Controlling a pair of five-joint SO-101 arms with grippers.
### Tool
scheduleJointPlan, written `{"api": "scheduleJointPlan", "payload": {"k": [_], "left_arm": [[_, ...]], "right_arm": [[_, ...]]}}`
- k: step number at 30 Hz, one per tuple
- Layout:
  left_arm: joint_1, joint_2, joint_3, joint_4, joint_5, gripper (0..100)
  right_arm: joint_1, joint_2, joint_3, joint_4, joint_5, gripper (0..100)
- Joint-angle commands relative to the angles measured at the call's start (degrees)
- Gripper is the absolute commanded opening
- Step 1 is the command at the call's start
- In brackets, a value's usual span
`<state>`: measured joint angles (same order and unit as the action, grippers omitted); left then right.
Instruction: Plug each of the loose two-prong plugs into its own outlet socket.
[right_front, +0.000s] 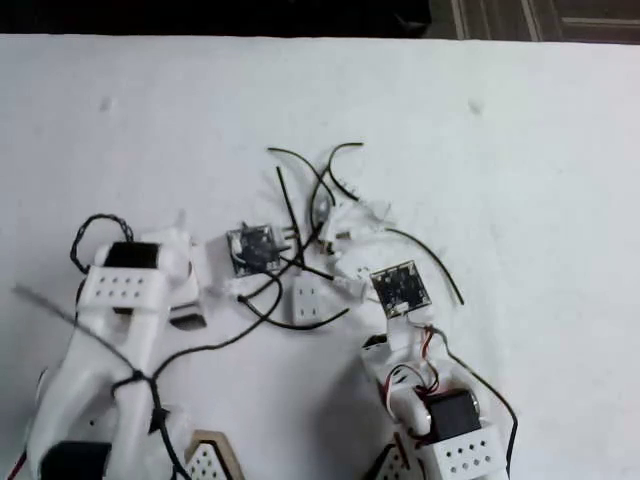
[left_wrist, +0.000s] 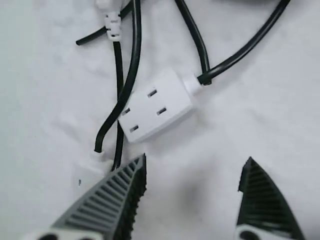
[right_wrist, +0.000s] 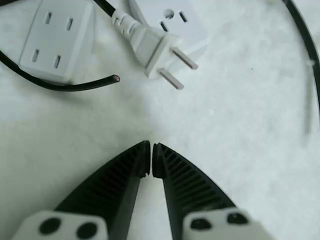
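- Table (right_front: 520, 180) – white surface; carries a tangle of cords, sockets and plugs at its middle, with one arm at each lower corner of the high view.
- Left gripper (left_wrist: 195, 162) – jaws spread wide, nothing between them; ribbed fingertips (left_wrist: 131, 182) sit over bare table, just short of the outlet socket block.
- Right gripper (right_wrist: 151, 159) – jaws closed tip to tip, nothing held; it sits over bare table, near the two-prong plug but apart from it.
- Outlet socket block (left_wrist: 155, 106) – white, flat on the table, two pairs of slots facing up, all four unfilled. A black cord leaves one end through a white collar. In the high view it lies between the two arms.
- Two-prong plug (right_wrist: 150, 47) – white, lying loose on its side; both flat prongs (right_wrist: 178, 66) are bare and point away from the socket block just beside it. Its body lies across the edge of the second socket face.
- Second socket face (right_wrist: 182, 20) – white, partly covered by the plug; the visible openings are unfilled.
- Black cords (left_wrist: 132, 60) – several, crossing beside and past the socket block.
- Cut cord end (right_wrist: 107, 81) – a black lead with a bare tip, curving past the near end of the block.
- Small white fitting (left_wrist: 112, 22) – on a black cord; its type cannot be told.
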<state>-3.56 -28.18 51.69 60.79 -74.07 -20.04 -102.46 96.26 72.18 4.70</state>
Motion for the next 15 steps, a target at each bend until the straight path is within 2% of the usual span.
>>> {"api": "scheduleJointPlan", "payload": {"k": [1,11,15], "left_arm": [[0.2,5.3,-2.3,-6.7,-0.8,30],[2.9,15.6,-1.8,-9.5,-0.6,30],[6.0,14.2,-2.2,-1.5,1.6,30]], "right_arm": [[0.2,-0.6,0.6,0.5,0.5,1.8],[0.3,-0.6,0.6,0.5,0.4,1.8],[0.5,-0.6,0.6,0.5,0.4,1.8]]}}
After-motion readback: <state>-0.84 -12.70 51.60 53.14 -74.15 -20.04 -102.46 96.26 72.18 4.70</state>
